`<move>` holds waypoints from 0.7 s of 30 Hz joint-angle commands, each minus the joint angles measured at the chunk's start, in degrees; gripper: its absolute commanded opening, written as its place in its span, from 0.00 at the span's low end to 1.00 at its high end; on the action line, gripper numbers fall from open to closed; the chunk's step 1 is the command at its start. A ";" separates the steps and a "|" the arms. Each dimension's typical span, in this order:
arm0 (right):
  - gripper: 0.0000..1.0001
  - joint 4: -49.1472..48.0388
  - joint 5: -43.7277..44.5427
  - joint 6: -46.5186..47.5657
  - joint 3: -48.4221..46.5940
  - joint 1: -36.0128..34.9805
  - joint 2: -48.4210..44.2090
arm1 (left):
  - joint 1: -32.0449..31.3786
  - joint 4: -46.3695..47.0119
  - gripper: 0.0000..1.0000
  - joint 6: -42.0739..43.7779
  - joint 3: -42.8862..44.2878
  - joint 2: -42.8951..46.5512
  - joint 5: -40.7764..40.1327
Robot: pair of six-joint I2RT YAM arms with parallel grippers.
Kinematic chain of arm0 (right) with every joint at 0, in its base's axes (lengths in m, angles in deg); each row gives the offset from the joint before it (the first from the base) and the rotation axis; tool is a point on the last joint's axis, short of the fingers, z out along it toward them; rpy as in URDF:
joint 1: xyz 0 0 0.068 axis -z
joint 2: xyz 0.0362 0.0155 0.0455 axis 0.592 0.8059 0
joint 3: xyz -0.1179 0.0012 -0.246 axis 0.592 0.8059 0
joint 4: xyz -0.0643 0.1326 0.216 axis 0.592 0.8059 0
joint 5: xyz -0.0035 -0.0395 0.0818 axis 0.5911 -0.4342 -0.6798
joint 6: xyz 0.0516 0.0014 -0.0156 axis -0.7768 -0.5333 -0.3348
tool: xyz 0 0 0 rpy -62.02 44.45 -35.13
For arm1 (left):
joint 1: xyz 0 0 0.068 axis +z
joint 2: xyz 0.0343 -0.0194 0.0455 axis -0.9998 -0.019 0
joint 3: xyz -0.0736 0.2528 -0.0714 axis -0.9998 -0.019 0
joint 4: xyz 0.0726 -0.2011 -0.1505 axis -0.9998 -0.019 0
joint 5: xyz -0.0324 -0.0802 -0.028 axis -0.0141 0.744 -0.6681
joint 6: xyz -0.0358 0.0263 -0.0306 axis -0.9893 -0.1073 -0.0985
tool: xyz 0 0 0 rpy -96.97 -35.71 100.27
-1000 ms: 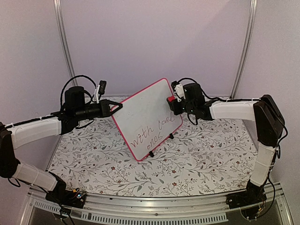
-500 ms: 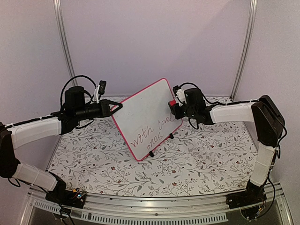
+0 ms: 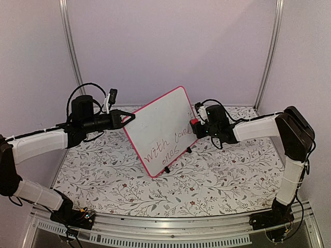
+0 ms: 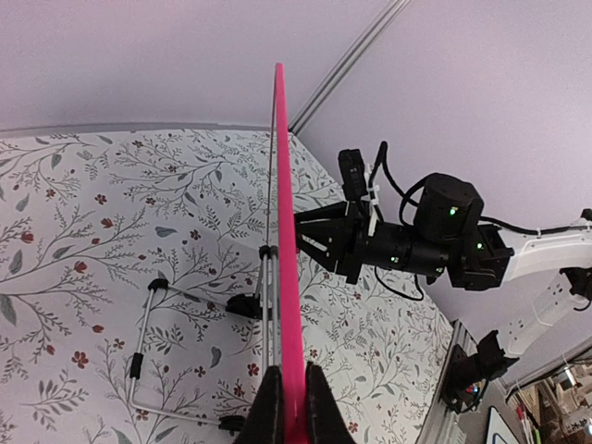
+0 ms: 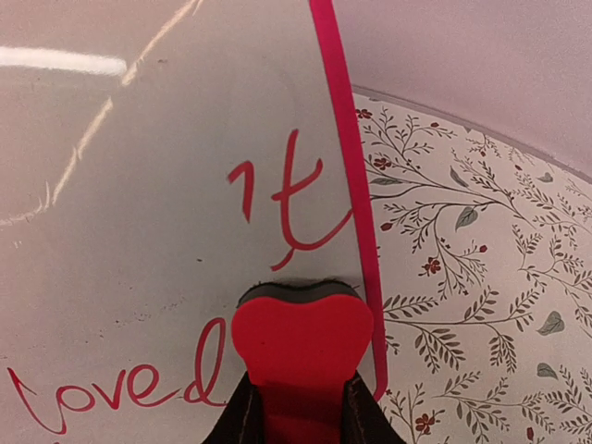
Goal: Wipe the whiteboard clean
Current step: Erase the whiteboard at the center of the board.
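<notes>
While the left fingers [image 3: 128,118] are clenching the thin pink-red frame, the whiteboard [image 3: 163,129] is sitting tilted between the two arms, with one corner dipping low toward the flowered desk [image 3: 222,175]. In the left wrist view that frame is running edge-on straight out from between the fingertips, pinched tight. A wire stand [image 4: 137,365] is resting on the desk just to one side of them.

Across the board, the right fingers [image 3: 198,127] are grasping a small red eraser [image 5: 301,347], closed snugly on its lower end. Its dark felt face is pressing against the white surface just ahead of the fingertips. The eraser is sitting right inside the frame's edge on that side, nearly touching the pink strip.

Red handwriting [image 3: 168,147] is showing on the board. The word "it" [image 5: 291,199] is sitting directly beyond the eraser, and "loved" is trailing off beside the right fingers, its last letter meeting the eraser's flank. "With" and "ones" are lying farther along, toward the low corner. The upper part of the board, over toward the left fingers, is looking clean and glossy.
</notes>
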State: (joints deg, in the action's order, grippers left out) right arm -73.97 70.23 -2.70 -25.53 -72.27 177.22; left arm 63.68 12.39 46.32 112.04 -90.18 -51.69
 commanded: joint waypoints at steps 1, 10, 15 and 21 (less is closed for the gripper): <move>0.23 1.76 -1.02 -0.74 0.89 -0.07 0.15 | -1.23 2.70 0.00 -0.64 -0.03 1.98 7.34; 0.23 4.57 0.70 0.35 -5.36 -0.06 1.05 | -1.29 2.71 0.00 -0.65 -0.10 1.98 7.34; 0.23 6.03 0.89 0.96 -9.03 -0.07 2.02 | -1.28 2.76 0.00 -0.53 -0.16 1.97 7.35; 0.23 7.30 0.69 1.65 -12.16 -0.07 2.55 | -1.25 2.74 0.00 -0.64 -0.08 1.84 7.51</move>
State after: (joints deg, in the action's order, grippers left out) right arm -67.33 71.33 -2.00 -34.71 -72.24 177.90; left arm 63.68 12.42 46.34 112.04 -90.18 -51.78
